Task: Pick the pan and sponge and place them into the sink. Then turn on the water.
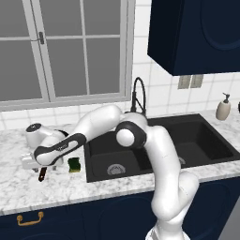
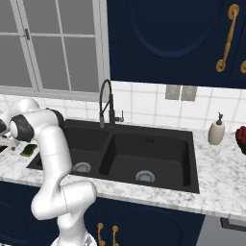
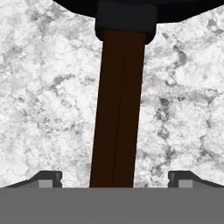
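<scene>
The pan's handle [image 3: 118,109] runs between the gripper's [image 3: 114,177] wide-open fingertips, lying on the marble counter [image 3: 43,87] left of the sink [image 1: 206,140]. Gripped this far out, the pan may tip.

black pan [image 3: 131,5], yellow-green sponge [image 1: 74,164], grey-veined white counter [image 3: 48,100]

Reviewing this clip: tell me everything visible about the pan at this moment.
The pan lies flat on the marbled white counter, left of the sink. The hand view shows a long, straight, dark reddish-brown handle that looks like wood, joined by a black collar to a black body at the top edge. The gripper is just above the handle, jaws open on either side, not yet closed. In the left base view the handle's end shows under the hand.
</scene>
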